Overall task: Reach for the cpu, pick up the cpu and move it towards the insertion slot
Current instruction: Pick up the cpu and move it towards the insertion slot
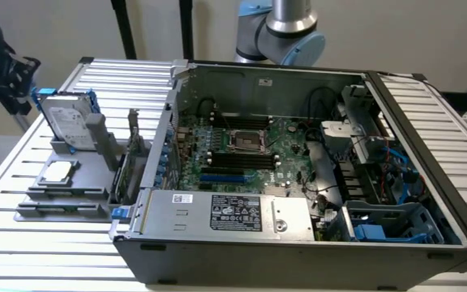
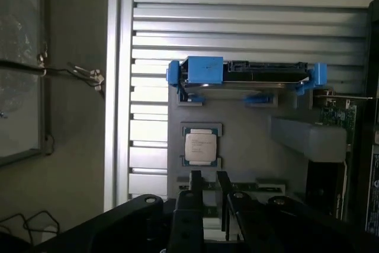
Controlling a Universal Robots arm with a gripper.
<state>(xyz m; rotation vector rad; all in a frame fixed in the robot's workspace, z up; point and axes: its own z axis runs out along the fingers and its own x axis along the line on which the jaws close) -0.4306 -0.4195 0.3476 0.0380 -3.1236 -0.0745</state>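
CPU [image 2: 201, 146] is lying flat in a shallow square pocket of the grey matte fixture plate [image 2: 249, 158]; small square chip, silver-grey metal face, pale rim showing round it; in the exterior view the CPU [image 1: 58, 172] is sitting at that view's left, outside the computer case [image 1: 298, 261], well apart from the insertion slot [image 1: 245, 141]; slot is showing as a square shiny metal frame with a dark centre on the green motherboard [image 1: 290, 152]; hand [image 2: 208, 176] is hovering near the CPU, not touching it; its two black fingers [image 2: 194, 185] are standing slightly parted with a narrow gap, gripping nothing; hard drive [image 2: 246, 74], silver rectangular slab in a blue plastic frame, is standing on edge at the far end of the plate beyond the CPU; desk [image 2: 237, 4] is ribbed aluminium, long parallel slats; grey-and-blue jointed arm [image 1: 286, 24] is rising behind the case; boxy silver power supply [image 1: 225, 213] with a printed label is sitting along the case's near side.
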